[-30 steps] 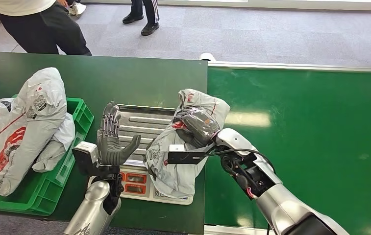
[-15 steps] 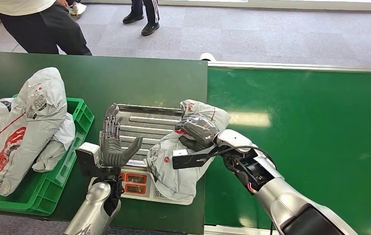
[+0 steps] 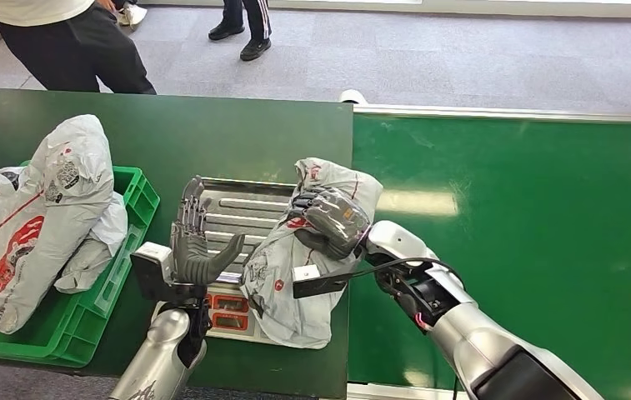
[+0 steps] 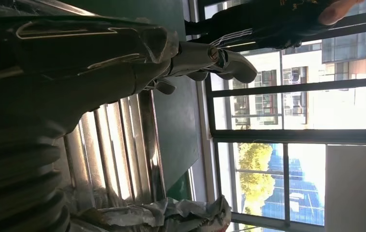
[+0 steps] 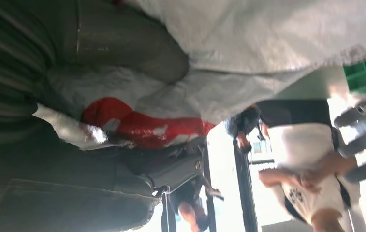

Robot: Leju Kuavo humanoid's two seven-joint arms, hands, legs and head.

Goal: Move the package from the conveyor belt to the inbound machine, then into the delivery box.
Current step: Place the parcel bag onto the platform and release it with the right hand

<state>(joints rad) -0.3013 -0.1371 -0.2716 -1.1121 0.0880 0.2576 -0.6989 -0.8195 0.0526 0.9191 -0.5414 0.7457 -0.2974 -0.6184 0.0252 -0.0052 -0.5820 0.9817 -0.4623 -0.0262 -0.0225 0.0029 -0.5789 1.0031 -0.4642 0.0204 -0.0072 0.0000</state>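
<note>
Package (image 3: 295, 258) gripped from the right by right hand (image 3: 328, 221), fingers curled over its upper part, lying across the right edge of the ribbed scale tray (image 3: 232, 212) on the desk (image 3: 212, 137). Left hand (image 3: 191, 242) upright beside it, fingers spread, holding nothing.

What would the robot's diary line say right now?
right hand: grips package | package: lying partly on scale tray | left hand: open beside tray

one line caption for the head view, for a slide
Right hand holds a grey package over the scale tray; left hand open.
</note>
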